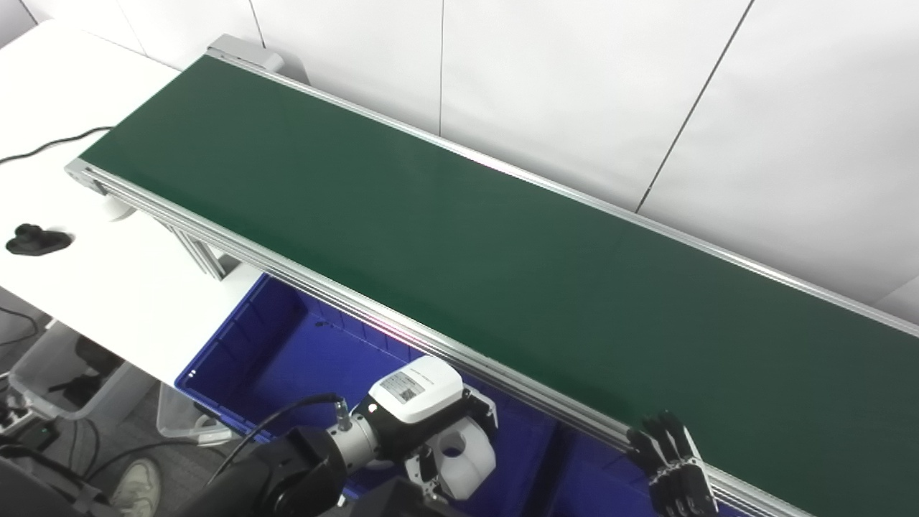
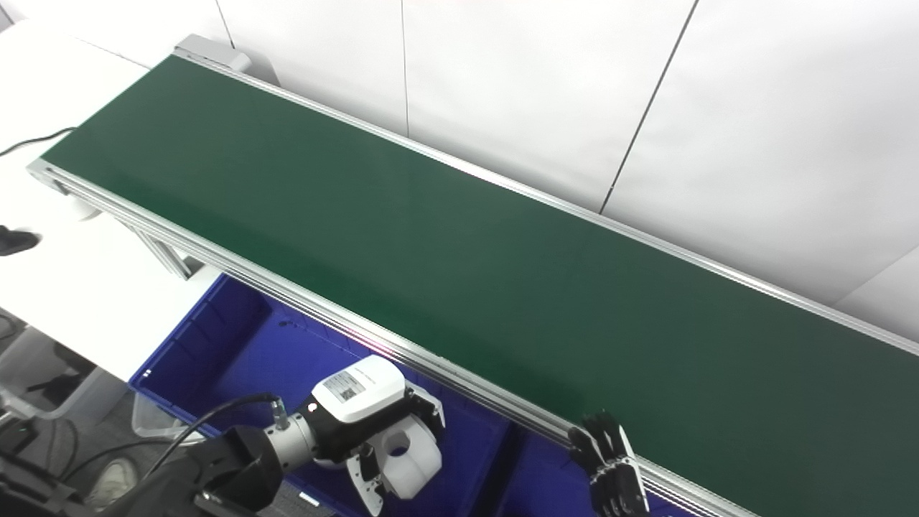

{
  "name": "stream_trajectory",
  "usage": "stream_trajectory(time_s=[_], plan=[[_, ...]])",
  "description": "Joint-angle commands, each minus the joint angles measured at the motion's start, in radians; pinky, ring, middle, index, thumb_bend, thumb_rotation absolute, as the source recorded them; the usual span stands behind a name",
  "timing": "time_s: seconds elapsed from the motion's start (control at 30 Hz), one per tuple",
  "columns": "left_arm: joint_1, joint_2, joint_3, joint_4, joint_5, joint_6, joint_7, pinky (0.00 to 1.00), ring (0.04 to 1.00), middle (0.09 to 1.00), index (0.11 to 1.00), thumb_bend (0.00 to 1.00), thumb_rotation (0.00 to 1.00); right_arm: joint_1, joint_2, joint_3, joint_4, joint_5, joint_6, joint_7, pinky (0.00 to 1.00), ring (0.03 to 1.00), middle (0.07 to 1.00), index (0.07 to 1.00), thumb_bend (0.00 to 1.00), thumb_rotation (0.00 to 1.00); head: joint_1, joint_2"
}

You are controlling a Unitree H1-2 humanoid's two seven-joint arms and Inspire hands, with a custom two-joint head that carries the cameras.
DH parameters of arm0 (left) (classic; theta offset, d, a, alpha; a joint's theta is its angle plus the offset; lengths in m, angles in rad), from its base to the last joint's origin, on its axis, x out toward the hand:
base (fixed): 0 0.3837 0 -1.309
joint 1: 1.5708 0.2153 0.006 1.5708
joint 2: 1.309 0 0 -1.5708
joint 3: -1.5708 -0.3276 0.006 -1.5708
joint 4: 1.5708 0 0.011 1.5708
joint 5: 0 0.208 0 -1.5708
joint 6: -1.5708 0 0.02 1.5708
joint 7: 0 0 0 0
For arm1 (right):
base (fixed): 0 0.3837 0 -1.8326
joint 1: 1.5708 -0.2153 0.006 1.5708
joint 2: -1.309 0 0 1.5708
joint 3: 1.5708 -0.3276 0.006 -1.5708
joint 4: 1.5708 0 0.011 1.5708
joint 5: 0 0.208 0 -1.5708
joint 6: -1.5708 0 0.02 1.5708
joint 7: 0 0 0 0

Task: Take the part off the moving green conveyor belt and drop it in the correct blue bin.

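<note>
1 white part [image 1: 463, 452] in left hand [image 1: 438, 431], above 1 blue bin [image 1: 287, 345]

- Matt, smooth green conveyor belt [image 1: 459, 244], just beyond the left hand [image 1: 431, 424].
- Brushed, ribbed metal rail [image 1: 402, 337] right above that hand.
- Glossy blue plastic bin [image 1: 287, 352] beneath it.
- White, smooth plastic part [image 1: 463, 452] in its grasp.

The long green conveyor belt [image 1: 459, 237] runs out past the right picture edge, its far end unseen. The deep blue plastic bin [image 1: 280, 345] lies partly hidden under the belt's silver near rail. The black-fingered right hand [image 1: 671, 463] is cut by the bottom edge, its grasp unreadable. A small black lumpy object [image 1: 36, 240] on the white table's left edge is too small to identify.
</note>
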Motion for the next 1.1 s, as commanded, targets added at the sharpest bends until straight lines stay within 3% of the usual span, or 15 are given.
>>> stream_trajectory(time_s=[0.0,0.03,0.07,0.13,0.23,0.47,0.77,0.9,1.0,1.07], plan=[[0.001,0.005,0.008,-0.027,0.026,-0.009,0.059,0.42,0.449,0.526,0.526,0.5,0.01,0.002,0.008,0.0,-0.022,-0.002,0.005,0.012,0.83,0.85,0.892,0.911,0.78,0.86,-0.001,0.0],[0.005,0.007,0.009,-0.032,0.044,-0.004,0.068,0.53,0.581,0.627,0.585,0.69,0.07,0.002,0.008,0.0,-0.023,-0.004,0.006,0.012,0.83,0.849,0.892,0.911,0.78,0.86,-0.001,0.0],[0.007,0.01,0.008,-0.036,0.062,0.001,0.071,0.55,0.597,0.639,0.6,0.72,0.08,0.002,0.008,0.0,-0.024,-0.004,0.007,0.012,0.83,0.849,0.892,0.911,0.78,0.86,-0.003,0.0],[0.01,0.014,0.007,-0.042,0.089,0.01,0.076,0.66,0.704,0.739,0.7,0.89,0.22,0.001,0.009,0.002,-0.024,0.004,0.01,0.015,0.83,0.851,0.893,0.911,0.78,0.85,-0.005,0.0],[0.018,0.013,0.008,-0.055,0.111,0.022,0.08,0.76,0.8,0.83,0.777,0.99,0.35,0.002,0.008,0.002,-0.025,0.009,0.012,0.018,0.84,0.853,0.893,0.912,0.78,0.85,-0.008,0.0],[0.026,0.016,0.004,-0.069,0.12,0.016,0.095,0.8,0.846,0.869,0.815,1.0,0.46,0.004,0.007,-0.004,-0.027,0.001,0.014,0.02,0.83,0.847,0.891,0.912,0.78,0.85,-0.009,0.001],[0.034,0.025,0.005,-0.107,0.062,0.011,0.051,0.83,0.858,0.872,0.827,1.0,0.53,0.008,0.003,-0.007,-0.038,-0.001,0.024,0.026,0.83,0.85,0.895,0.916,0.78,0.85,-0.013,0.009],[0.047,0.046,-0.003,-0.178,-0.067,-0.056,0.043,0.8,0.832,0.846,0.8,0.98,0.65,0.014,0.003,-0.006,-0.046,-0.001,0.03,0.025,0.83,0.848,0.893,0.916,0.78,0.85,-0.022,0.014],[0.068,0.034,-0.007,-0.223,-0.18,-0.113,0.069,0.8,0.827,0.84,0.796,0.94,0.74,0.018,0.004,-0.007,-0.055,-0.003,0.034,0.023,0.83,0.847,0.892,0.914,0.78,0.85,-0.046,0.024],[0.088,0.001,-0.018,-0.269,-0.284,-0.144,0.084,0.79,0.811,0.819,0.773,0.9,0.7,0.018,0.005,-0.009,-0.06,-0.01,0.038,0.021,0.82,0.845,0.891,0.914,0.78,0.86,-0.066,0.03]])
